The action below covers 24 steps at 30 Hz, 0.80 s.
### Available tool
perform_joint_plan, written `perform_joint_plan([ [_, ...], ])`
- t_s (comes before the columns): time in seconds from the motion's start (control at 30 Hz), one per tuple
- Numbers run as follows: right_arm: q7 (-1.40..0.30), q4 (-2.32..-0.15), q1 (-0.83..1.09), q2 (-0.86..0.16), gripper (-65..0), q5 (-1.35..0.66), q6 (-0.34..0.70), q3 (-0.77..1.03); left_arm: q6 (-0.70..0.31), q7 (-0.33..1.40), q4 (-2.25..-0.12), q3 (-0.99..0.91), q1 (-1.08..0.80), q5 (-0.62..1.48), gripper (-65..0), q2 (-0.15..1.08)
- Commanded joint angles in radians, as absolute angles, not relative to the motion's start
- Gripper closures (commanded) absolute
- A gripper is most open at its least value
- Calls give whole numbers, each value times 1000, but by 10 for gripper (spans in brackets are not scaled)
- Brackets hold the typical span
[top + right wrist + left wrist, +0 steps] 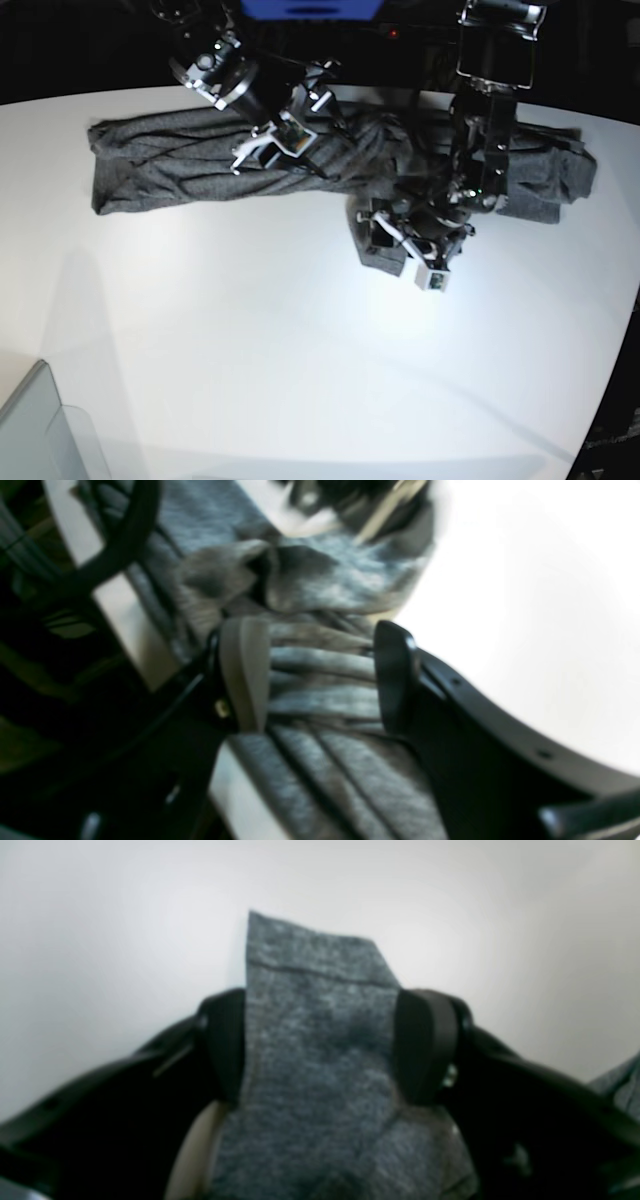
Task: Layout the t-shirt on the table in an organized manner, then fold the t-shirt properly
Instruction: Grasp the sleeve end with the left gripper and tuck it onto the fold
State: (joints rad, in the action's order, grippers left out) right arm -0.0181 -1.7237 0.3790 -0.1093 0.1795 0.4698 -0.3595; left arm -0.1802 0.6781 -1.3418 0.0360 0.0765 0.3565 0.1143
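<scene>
Soft, limp shirt [180, 165] bunched at table's [250, 360] twelve o'clock; left gripper [320, 1045] part-open around a sleeve hem, right gripper [320, 675] part-open astride folds; grab hems

One t-shirt [200, 160] (dark heather grey, the only garment) lies on one white surface [250, 350]. Two arms reach over it, each with one end effector: left [415, 240], right [275, 135]. One grey translucent bin corner [40, 430] shows.
</scene>
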Motion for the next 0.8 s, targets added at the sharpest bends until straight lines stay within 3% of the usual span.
perform_joint_plan([
  [0.0,12,-1745,377,-107,-337,165,469,-361,-176,684,-1337,36,105,354,-371,114],
  [0.2,12,-1758,383,-125,-337,165,469,-340,-176,684,-1322,35,107,355,-236,117],
  [0.37,12,-1758,387,-125,-337,165,469,-308,-170,685,-1320,28,107,354,0,119],
  [0.53,12,-1758,387,-124,-337,165,469,-288,-168,685,-1345,25,105,355,0,120],
  [0.77,12,-1758,387,-122,-337,165,469,-229,-166,696,-1515,-127,70,357,-1,116],
])
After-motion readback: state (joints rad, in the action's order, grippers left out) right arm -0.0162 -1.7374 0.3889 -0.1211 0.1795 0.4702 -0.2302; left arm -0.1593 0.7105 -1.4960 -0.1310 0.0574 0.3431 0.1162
